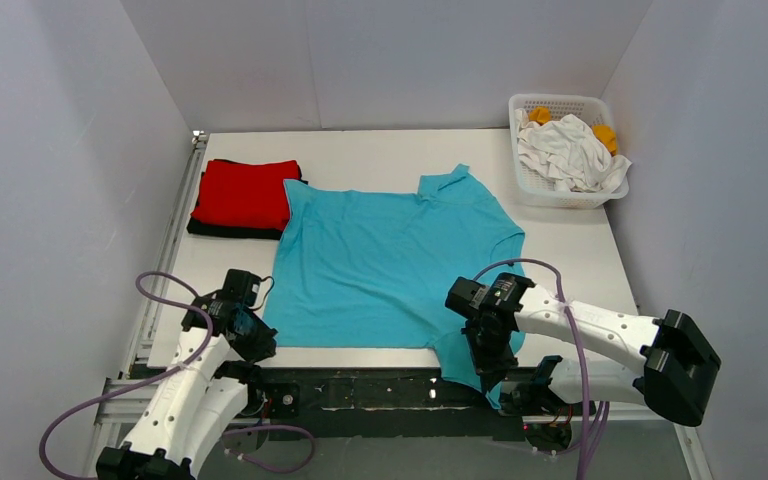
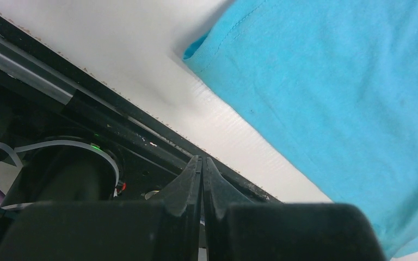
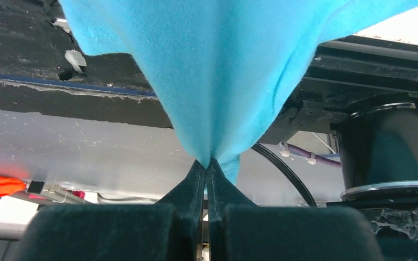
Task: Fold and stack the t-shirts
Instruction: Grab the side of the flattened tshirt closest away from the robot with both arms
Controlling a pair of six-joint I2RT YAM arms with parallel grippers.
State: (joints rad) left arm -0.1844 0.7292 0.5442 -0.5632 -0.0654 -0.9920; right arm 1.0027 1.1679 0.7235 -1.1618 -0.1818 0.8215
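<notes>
A turquoise t-shirt [image 1: 390,260] lies spread flat across the middle of the table, and its near right corner hangs over the front edge. My right gripper [image 1: 489,383] is shut on that hanging corner; in the right wrist view the cloth [image 3: 223,65] drapes down into the pinched tips [image 3: 209,163]. My left gripper [image 1: 257,345] sits at the shirt's near left corner, by the table's front edge. Its jaws [image 2: 202,160] are shut on nothing, with the shirt's hem [image 2: 332,81] off to the right. A folded red t-shirt [image 1: 245,192] rests on a folded black one [image 1: 228,230] at the back left.
A white lattice basket [image 1: 558,99] stands at the back right corner, holding a crumpled white shirt [image 1: 565,150] and orange cloth [image 1: 606,135]. Grey walls close in the table on three sides. A black rail [image 1: 360,385] runs along the front edge.
</notes>
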